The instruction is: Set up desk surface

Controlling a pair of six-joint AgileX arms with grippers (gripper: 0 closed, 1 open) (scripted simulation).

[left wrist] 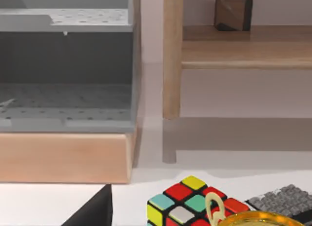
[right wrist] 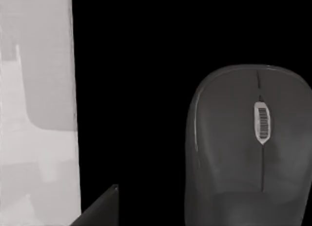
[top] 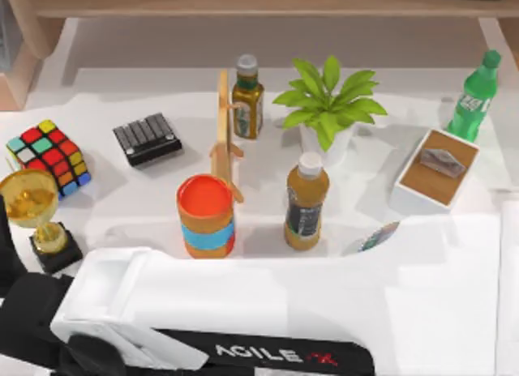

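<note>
Desk [top: 122, 206]: broad, white, glossy, stiff, fixed; nothing on it to grasp, objects likely slide easily. Spreads under both arms, crowded.
Right arm [top: 324, 303]: white link crossing near edge; claw state cannot tell. Mouse [right wrist: 248, 148] close under its wrist camera, on black surface; light, smooth, best pinched across flanks.
Left arm [top: 32, 311]: near left corner; claw state cannot tell. Cube [left wrist: 187, 204], trophy [top: 36, 218] just ahead.

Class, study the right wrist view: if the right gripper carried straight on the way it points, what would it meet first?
Most likely the dark grey computer mouse with the pale scroll wheel, which sits directly ahead of the camera. How far off it lies is unclear.
</note>
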